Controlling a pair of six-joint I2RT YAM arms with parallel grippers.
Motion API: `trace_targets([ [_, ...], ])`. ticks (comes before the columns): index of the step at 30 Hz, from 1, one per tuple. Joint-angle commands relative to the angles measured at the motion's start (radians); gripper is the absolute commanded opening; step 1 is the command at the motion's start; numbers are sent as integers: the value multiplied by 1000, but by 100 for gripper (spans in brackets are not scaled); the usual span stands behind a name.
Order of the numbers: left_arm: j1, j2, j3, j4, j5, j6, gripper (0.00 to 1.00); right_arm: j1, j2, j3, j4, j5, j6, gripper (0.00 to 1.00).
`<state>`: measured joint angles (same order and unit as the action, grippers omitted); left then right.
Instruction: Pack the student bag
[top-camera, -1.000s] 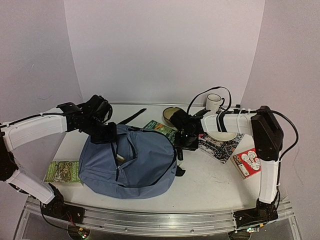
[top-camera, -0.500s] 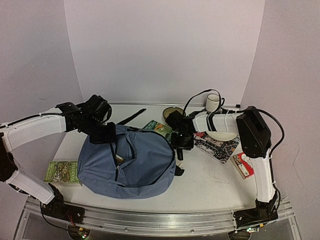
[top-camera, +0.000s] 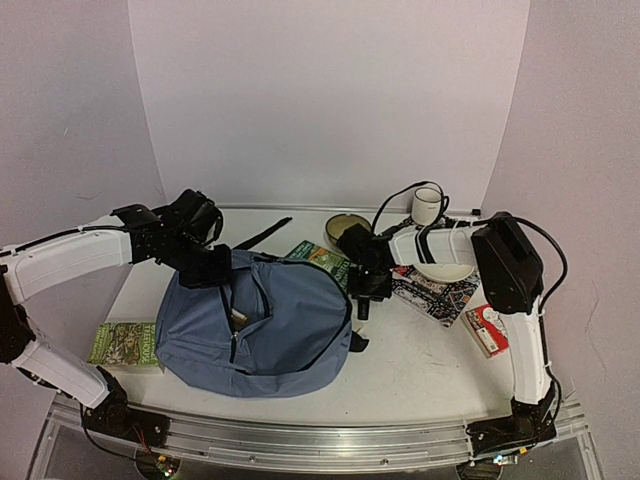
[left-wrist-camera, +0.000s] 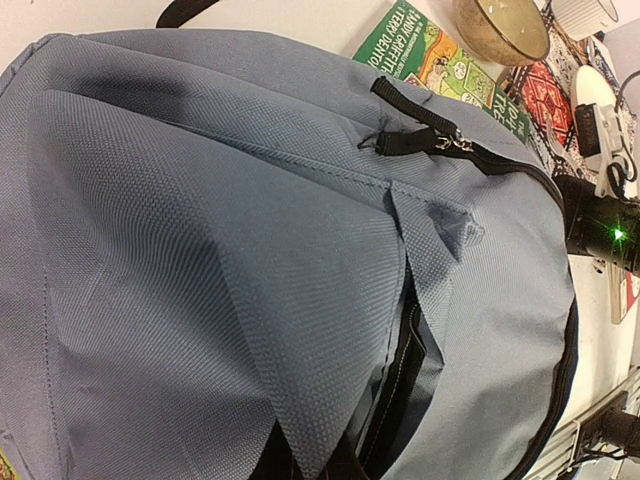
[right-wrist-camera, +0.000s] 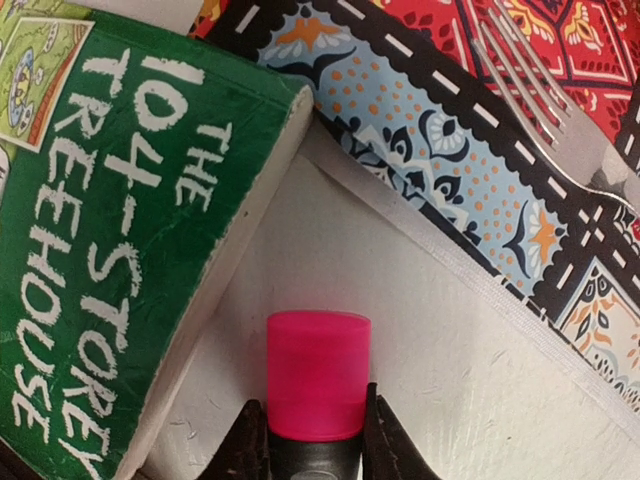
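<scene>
Overhead view of a white desk (top-camera: 420, 365). The slate-blue student bag (top-camera: 275, 335) lies centre-left, its zip gap facing up. The left end effector (top-camera: 207, 268), pressed together, appears to pinch the bag's top edge and raise it. Just right of the bag, the right end effector (right-wrist-camera: 305, 440) pinches a pink-capped marker (right-wrist-camera: 318, 375) by its dark barrel, beside a green book (right-wrist-camera: 90, 230). Best approach: lift the marker clear of the book, carry it over the gap, and release only once its tip is inside.
</scene>
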<state>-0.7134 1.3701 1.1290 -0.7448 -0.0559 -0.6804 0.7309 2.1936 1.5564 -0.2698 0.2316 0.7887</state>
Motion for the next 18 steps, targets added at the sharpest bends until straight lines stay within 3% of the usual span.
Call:
trace_targets([
  [1,1,-24,46,24,15,13,0,-16,-26,-74,-89,18,1,18],
  [8,1,-13,53,25,37,13,0,-16,-129,-147,-73,-8,7,4],
  [18,1,9,65,44,89,14,0,2,-369,-220,-61,-12,17,1],
])
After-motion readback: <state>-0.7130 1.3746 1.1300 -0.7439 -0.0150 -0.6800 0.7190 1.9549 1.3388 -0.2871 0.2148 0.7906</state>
